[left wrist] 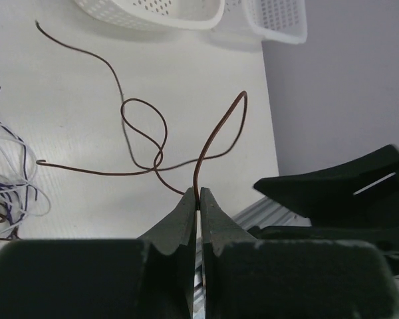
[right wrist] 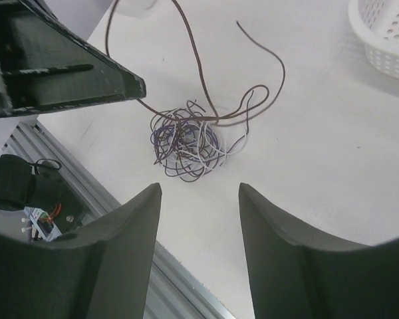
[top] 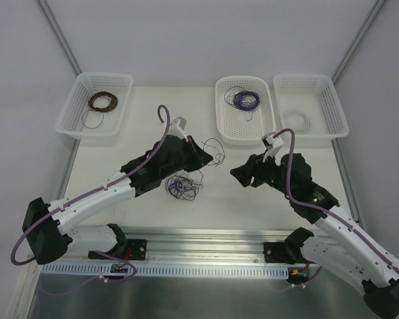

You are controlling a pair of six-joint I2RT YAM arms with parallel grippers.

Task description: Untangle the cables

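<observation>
A brown wire (left wrist: 206, 143) is pinched in the tightly closed left gripper (left wrist: 198, 194), clear of the tangle of cables (right wrist: 186, 143) on the table (right wrist: 319, 133). The right gripper (right wrist: 199, 189) is half open and empty above the tangle.

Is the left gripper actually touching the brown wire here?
Touching. The left wrist view shows the left gripper pinched shut on the brown wire, which loops up from between its tips.

Left hand (left wrist: 198, 195) pinched closed, right hand (right wrist: 199, 193) half open
</observation>
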